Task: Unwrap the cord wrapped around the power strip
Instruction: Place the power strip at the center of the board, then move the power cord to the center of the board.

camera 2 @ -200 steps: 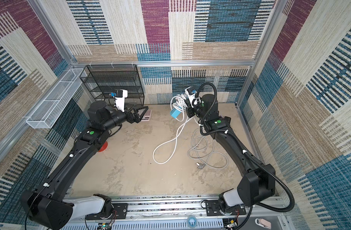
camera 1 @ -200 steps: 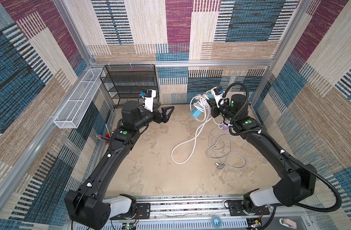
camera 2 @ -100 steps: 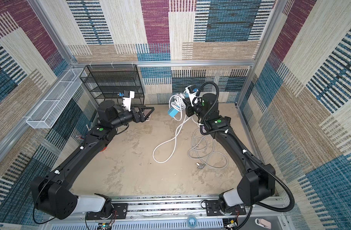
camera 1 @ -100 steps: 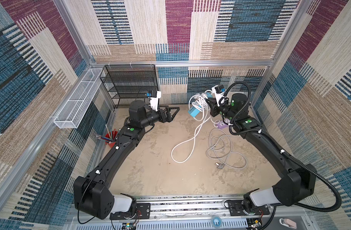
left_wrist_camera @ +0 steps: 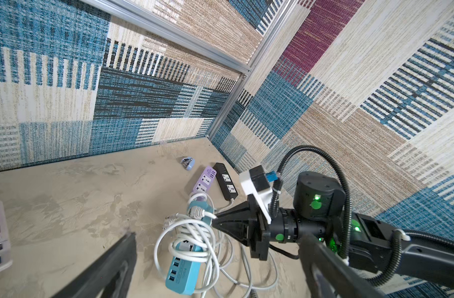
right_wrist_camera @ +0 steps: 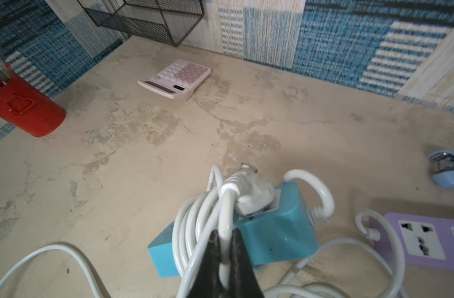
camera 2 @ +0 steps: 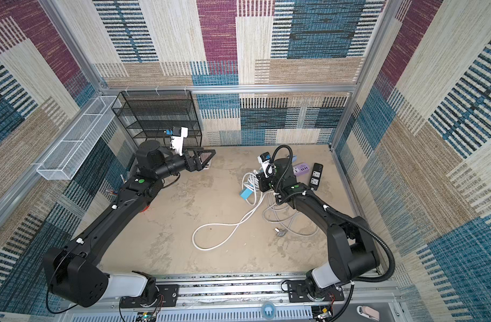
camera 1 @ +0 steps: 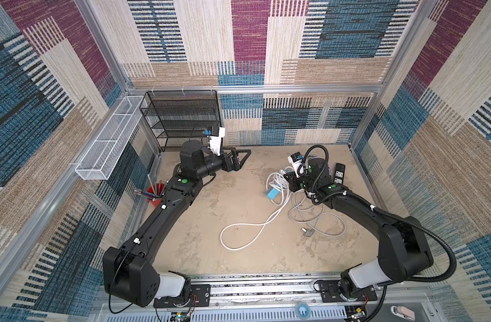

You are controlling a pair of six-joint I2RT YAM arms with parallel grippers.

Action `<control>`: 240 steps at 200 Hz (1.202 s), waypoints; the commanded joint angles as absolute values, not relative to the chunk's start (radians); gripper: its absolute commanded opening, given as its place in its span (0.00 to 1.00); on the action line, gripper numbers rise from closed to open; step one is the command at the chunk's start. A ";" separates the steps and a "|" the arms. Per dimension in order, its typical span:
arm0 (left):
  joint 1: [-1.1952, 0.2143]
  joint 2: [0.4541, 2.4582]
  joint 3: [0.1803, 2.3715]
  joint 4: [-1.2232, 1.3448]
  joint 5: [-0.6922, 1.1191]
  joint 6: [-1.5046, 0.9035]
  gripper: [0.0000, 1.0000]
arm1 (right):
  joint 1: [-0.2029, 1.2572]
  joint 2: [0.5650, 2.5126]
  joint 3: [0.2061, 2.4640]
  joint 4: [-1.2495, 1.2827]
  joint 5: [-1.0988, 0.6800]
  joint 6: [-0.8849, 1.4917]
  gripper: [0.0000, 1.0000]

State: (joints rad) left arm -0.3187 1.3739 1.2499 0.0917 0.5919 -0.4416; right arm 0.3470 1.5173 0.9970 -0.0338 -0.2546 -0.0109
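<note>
A teal power strip [camera 1: 274,193] [right_wrist_camera: 277,232] hangs tilted at the right of the table, white cord [right_wrist_camera: 195,227] coiled around it. The white plug [right_wrist_camera: 251,196] lies against its upper end. My right gripper [right_wrist_camera: 223,233] [camera 1: 286,177] is shut on one strand of that cord just below the plug. A loose length of the cord [camera 1: 247,231] loops across the table toward the front. My left gripper [camera 1: 245,153] [left_wrist_camera: 218,236] hovers open and empty at the back, left of the strip, facing it.
A purple power strip [camera 2: 302,169], a black one [camera 2: 316,176] and a grey cord [camera 1: 316,220] lie under and behind my right arm. A blue stapler [right_wrist_camera: 447,170], a pink calculator [right_wrist_camera: 178,77], a red cup [right_wrist_camera: 22,111], a black mesh shelf [camera 1: 183,120] and a white basket [camera 1: 110,139] line the back and left.
My right gripper has come down with the cord, so the teal strip hangs lower, close to the table. My left gripper has edged right, still open.
</note>
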 commanded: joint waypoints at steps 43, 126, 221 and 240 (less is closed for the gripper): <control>-0.320 1.355 1.255 0.089 0.588 -0.411 0.99 | 0.345 1.638 1.095 0.074 -0.115 0.010 0.44; -0.320 1.353 1.259 0.062 0.521 -0.399 0.99 | 0.350 1.590 1.123 -0.061 -0.215 0.010 0.83; -0.320 1.318 1.266 0.013 0.462 -0.345 0.99 | 0.498 1.828 1.306 -0.218 -0.291 0.023 0.78; -0.321 1.307 1.271 0.005 0.457 -0.335 0.99 | 0.497 1.892 1.410 -0.284 -0.238 0.008 0.78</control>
State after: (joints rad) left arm -0.3191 1.3220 1.2568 0.0208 0.4736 -0.3813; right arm 0.4980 1.8374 1.3155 -0.2024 -0.3202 0.0105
